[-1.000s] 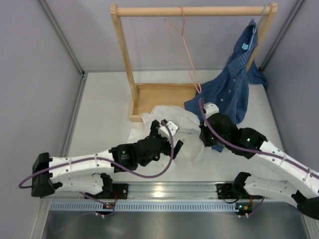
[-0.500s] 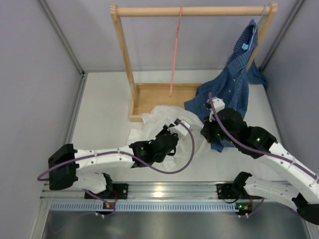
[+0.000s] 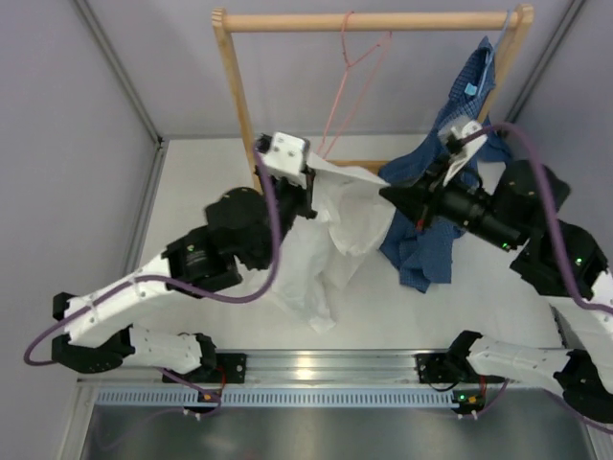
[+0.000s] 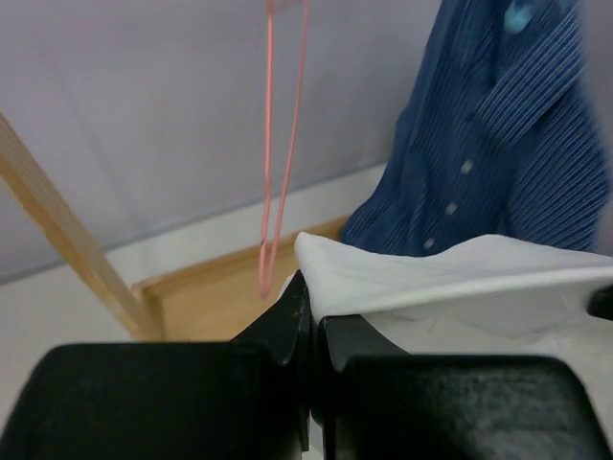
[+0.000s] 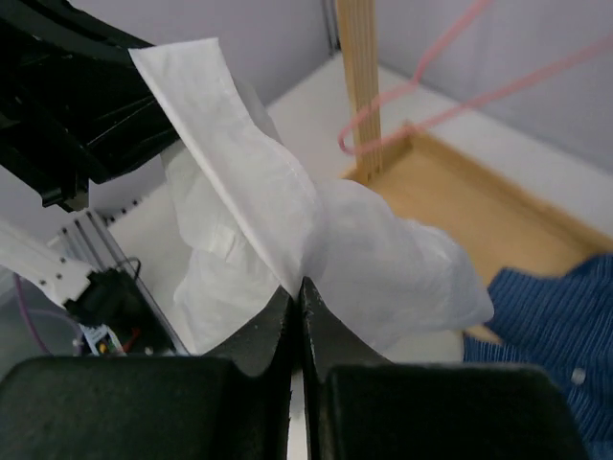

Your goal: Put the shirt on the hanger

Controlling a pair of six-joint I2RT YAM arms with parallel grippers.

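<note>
The white shirt hangs in the air, stretched between both grippers, its lower part trailing down to the table. My left gripper is shut on the shirt's left edge, just in front of the rack. Facing it, my right gripper is shut on a fold of the same cloth. The pink hanger dangles from the wooden rod above and behind the shirt, and its lower corner shows just past the left fingers. The hanger is bare.
A wooden rack with a tray base stands at the back. A dark blue checked shirt on a pale blue hanger hangs at its right end, close behind my right arm. Grey walls close in both sides.
The left gripper shut on the shirt. Both arms rose and carried it off the table up toward the rack. The pink hanger has swung and turned.
</note>
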